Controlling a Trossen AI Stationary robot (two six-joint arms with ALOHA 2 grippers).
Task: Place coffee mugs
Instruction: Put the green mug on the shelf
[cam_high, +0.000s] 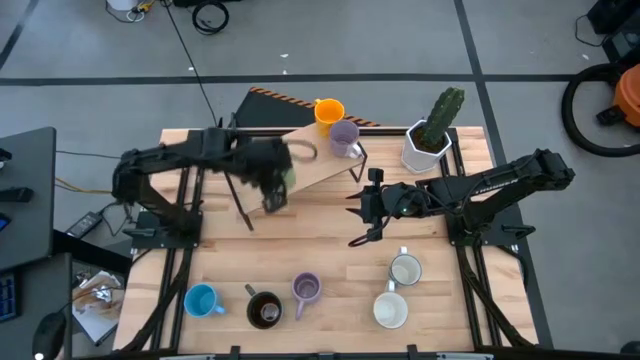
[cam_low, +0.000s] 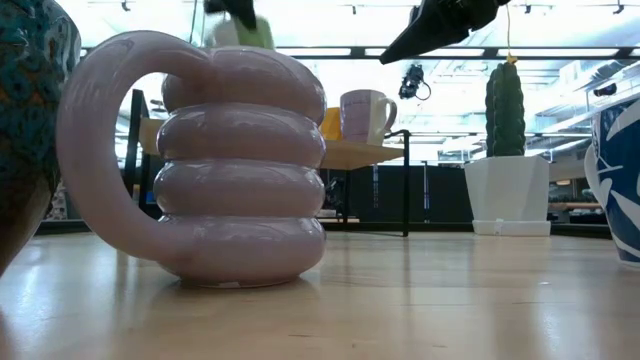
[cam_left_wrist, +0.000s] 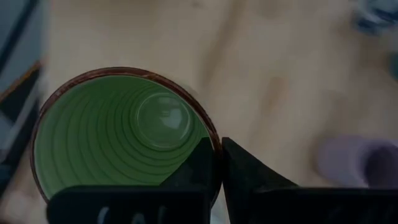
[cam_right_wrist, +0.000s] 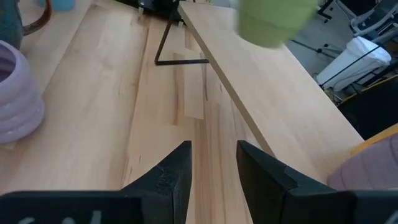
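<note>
Left gripper (cam_left_wrist: 221, 171) fingers pinch rim of green mug (cam_left_wrist: 118, 134), mouth facing wrist camera, axis along fingers; mug carried above raised wooden shelf (cam_high: 315, 165). Right gripper (cam_high: 358, 212) over mid tabletop (cam_high: 330, 250), fingers parted, empty. Orange mug (cam_high: 329, 111), lilac mug (cam_high: 343, 137) upright on shelf.

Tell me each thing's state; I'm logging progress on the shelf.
green mug: held in the air by the shut left gripper, pinched at its rim
right gripper: open, empty
orange mug: upright on shelf
lilac mug: upright on shelf
blue mug: upright on table
</note>
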